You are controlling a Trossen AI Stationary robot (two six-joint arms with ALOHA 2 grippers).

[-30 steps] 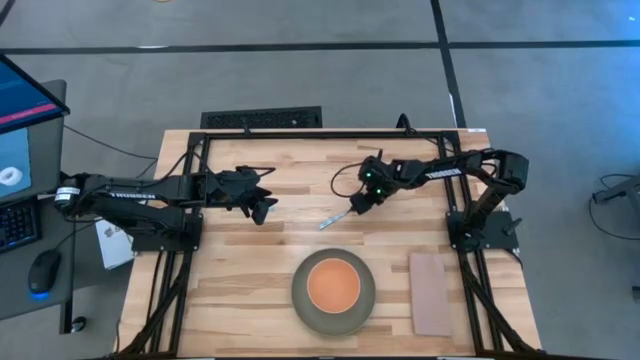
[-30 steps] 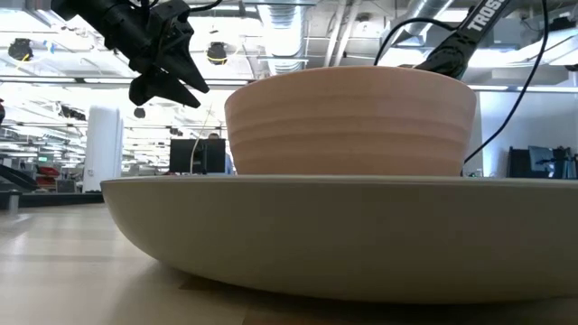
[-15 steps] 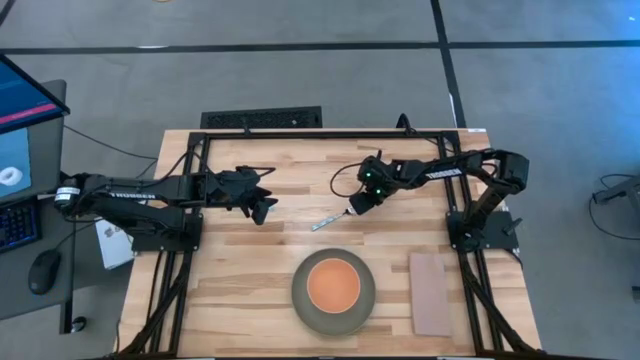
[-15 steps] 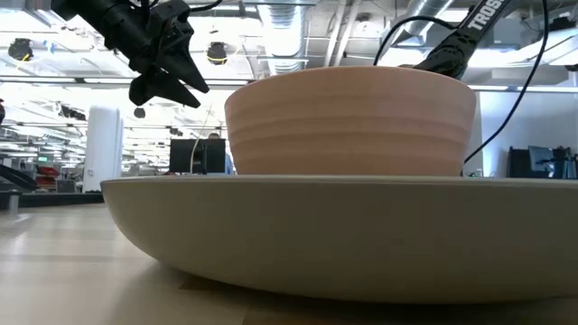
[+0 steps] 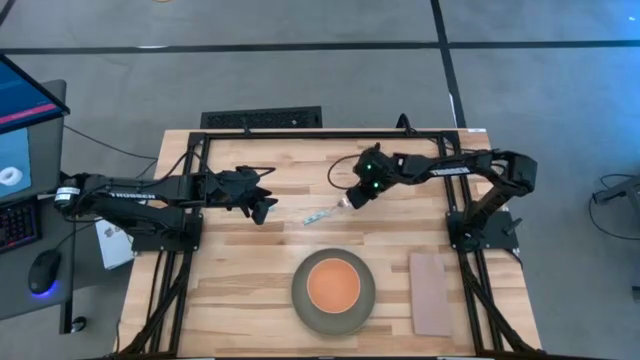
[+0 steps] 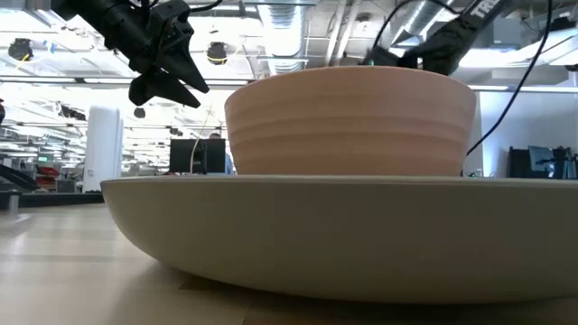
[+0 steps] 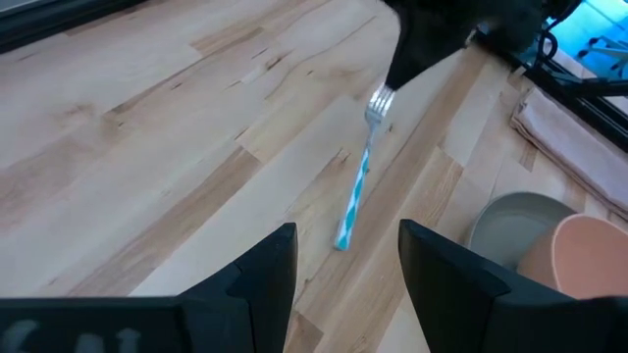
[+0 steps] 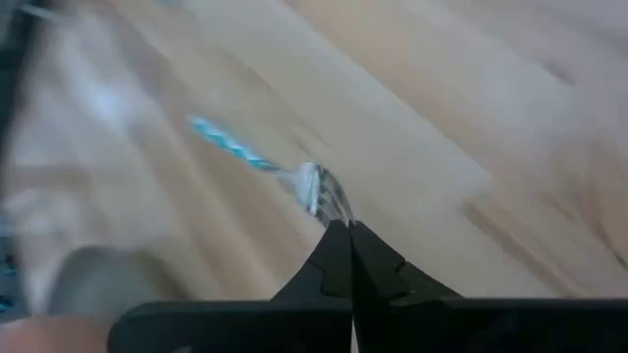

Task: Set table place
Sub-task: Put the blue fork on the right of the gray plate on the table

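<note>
Pinched together, the right gripper (image 5: 349,200) fingers (image 8: 339,257) hold the metal head of a blue-handled utensil (image 7: 355,195); its long axis runs straight out from the fingertips, handle end away, slanting low over the table (image 5: 240,270). Left gripper (image 5: 266,206) waits apart, fingers (image 7: 265,270) spread, empty.

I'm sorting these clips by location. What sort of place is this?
Probably a robotics lab or open workshop hall: a framed wooden table stands on bare grey floor, a desk with monitor beside it, with exposed ceiling ducts behind.
</note>
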